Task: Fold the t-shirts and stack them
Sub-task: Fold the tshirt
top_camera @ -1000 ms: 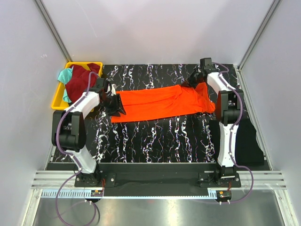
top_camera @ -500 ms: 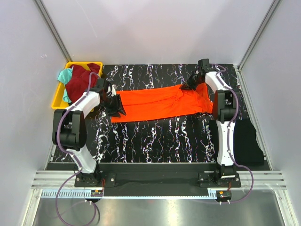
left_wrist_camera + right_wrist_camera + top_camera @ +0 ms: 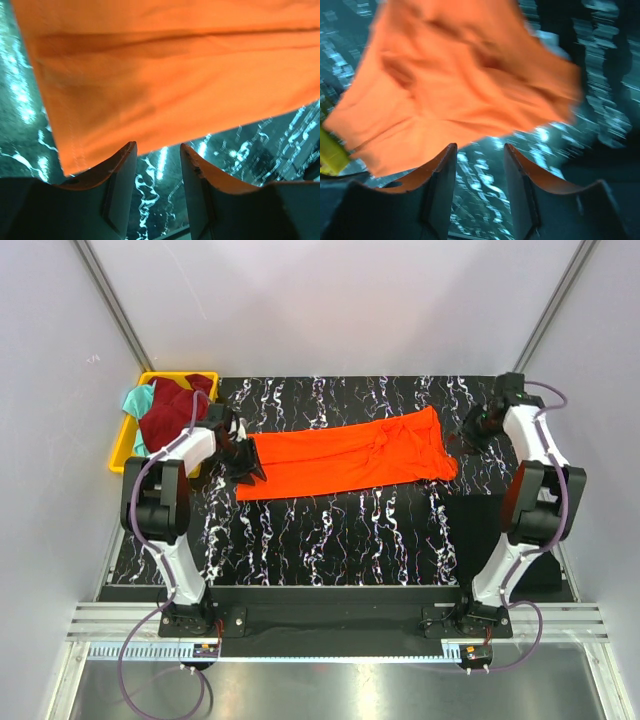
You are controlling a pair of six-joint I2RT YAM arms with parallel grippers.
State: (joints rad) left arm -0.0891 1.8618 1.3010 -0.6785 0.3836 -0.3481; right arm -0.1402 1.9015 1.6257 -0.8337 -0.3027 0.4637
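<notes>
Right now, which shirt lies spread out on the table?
The orange shirt; the maroon shirt and the teal shirt sit bunched in the yellow bin.

Three t-shirts: one orange t-shirt, one maroon t-shirt, one teal t-shirt. One yellow bin. One black marbled table. Two arms, a left arm and a right arm. Two grippers, a left gripper and a right gripper, with two fingers on each, four fingers altogether.
</notes>
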